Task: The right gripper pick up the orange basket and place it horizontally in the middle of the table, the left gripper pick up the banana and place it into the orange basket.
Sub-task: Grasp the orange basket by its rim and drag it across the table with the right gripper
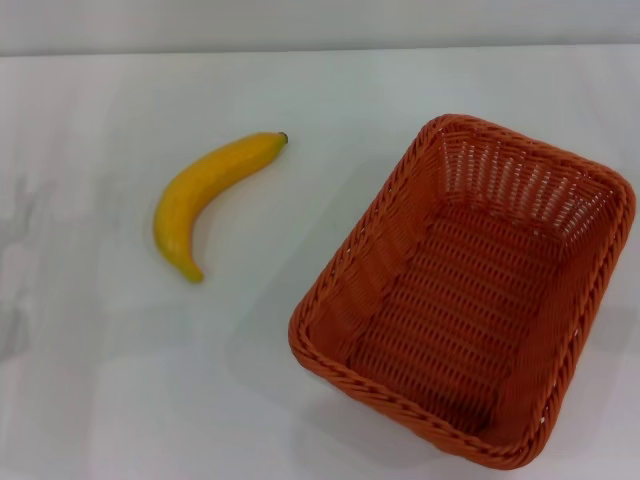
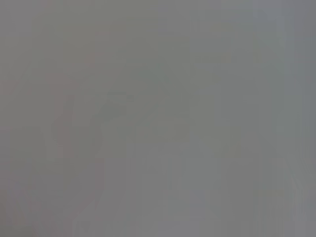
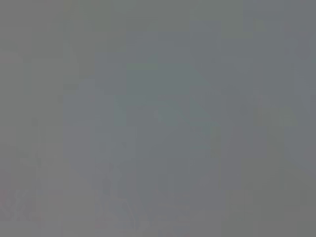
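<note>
The orange basket [image 1: 468,292] rests on the white table [image 1: 120,390] at the right of the head view. It stands upright and empty, its long side running diagonally from near left to far right. A curved yellow banana [image 1: 207,198] lies on the table to the left of the basket, apart from it, with its dark stem tip pointing toward the far right. Neither gripper appears in the head view. Both wrist views show only a plain grey field with nothing to make out.
The table's far edge [image 1: 320,52] meets a pale wall at the top of the head view. Bare white tabletop lies between the banana and the basket and along the near left.
</note>
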Motion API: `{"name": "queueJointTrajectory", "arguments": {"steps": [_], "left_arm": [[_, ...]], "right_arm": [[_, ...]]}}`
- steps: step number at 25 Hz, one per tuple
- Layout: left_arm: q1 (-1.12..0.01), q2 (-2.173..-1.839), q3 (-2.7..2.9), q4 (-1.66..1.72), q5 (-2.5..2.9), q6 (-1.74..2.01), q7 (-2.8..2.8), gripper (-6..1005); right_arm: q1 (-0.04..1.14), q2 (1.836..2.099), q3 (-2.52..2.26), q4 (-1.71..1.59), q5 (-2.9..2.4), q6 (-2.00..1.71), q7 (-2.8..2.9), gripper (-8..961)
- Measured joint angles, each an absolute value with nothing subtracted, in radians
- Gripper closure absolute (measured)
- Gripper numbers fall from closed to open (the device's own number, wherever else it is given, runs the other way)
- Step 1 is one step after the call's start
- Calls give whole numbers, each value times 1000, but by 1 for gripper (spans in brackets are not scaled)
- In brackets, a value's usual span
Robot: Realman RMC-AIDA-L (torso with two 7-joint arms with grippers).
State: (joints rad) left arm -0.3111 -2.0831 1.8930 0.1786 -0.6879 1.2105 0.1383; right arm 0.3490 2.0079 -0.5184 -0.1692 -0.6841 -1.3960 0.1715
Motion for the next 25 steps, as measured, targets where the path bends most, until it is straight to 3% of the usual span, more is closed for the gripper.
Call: {"name": "queueJointTrajectory", "arguments": {"steps": [25], "left_arm": [[-322,-2083,1894,177,-689,1210,134,136]], "right_arm": [[354,2008,-518,-169,-684,-1388,172,250]]}}
